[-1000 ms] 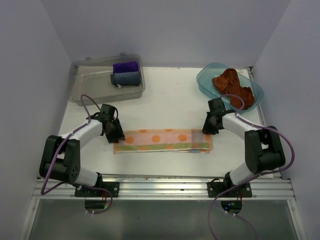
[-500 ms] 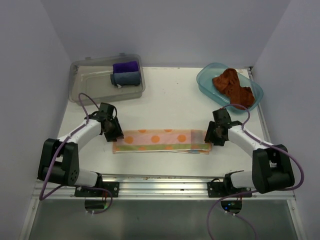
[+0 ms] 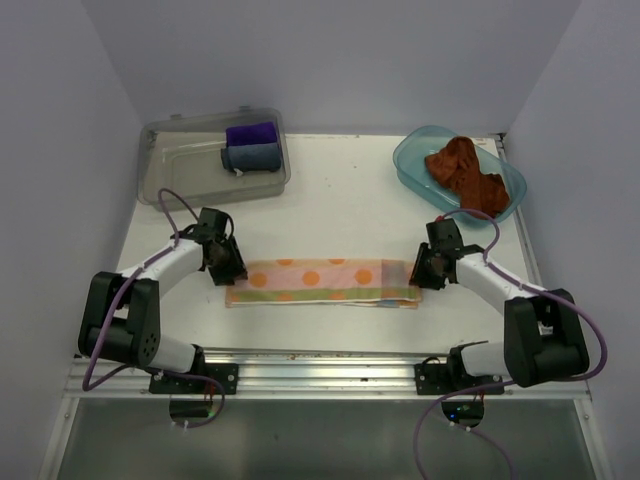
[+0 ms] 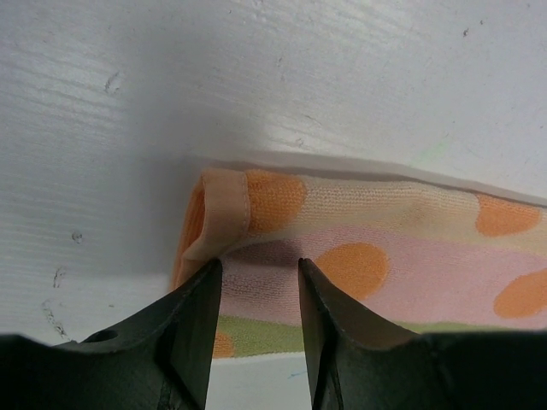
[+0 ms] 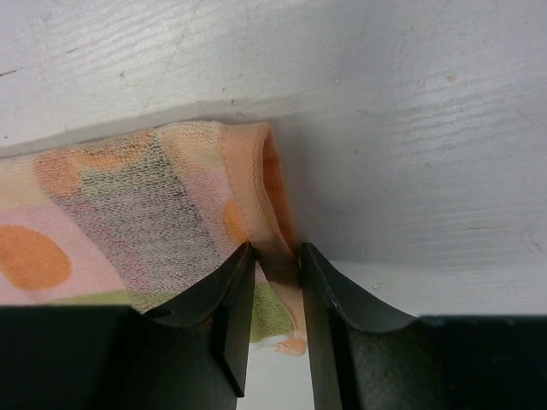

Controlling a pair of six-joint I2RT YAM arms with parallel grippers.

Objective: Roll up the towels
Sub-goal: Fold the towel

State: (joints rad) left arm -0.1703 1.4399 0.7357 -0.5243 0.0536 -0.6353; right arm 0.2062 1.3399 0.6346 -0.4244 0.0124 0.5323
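The patterned towel (image 3: 325, 282) lies flat as a long folded strip across the near table, pale with orange dots. My left gripper (image 3: 228, 270) is at its left end. In the left wrist view that gripper (image 4: 259, 263) is open, its tips set down on the towel (image 4: 385, 231) just in front of a turned-over corner. My right gripper (image 3: 417, 275) is at the right end. The right wrist view shows it (image 5: 275, 252) part open astride the hem of the towel (image 5: 128, 213). The rust-brown towel (image 3: 465, 172) lies crumpled in the blue tub (image 3: 412, 160).
A clear plastic box (image 3: 165, 172) at the back left holds a rolled purple cloth (image 3: 250, 133) and a rolled grey-blue cloth (image 3: 252, 157). White walls close in the table on three sides. A metal rail (image 3: 320, 375) runs along the near edge.
My right gripper has moved a little towards the near edge at the towel's right end and opened slightly. The left arm and the towel have hardly moved.
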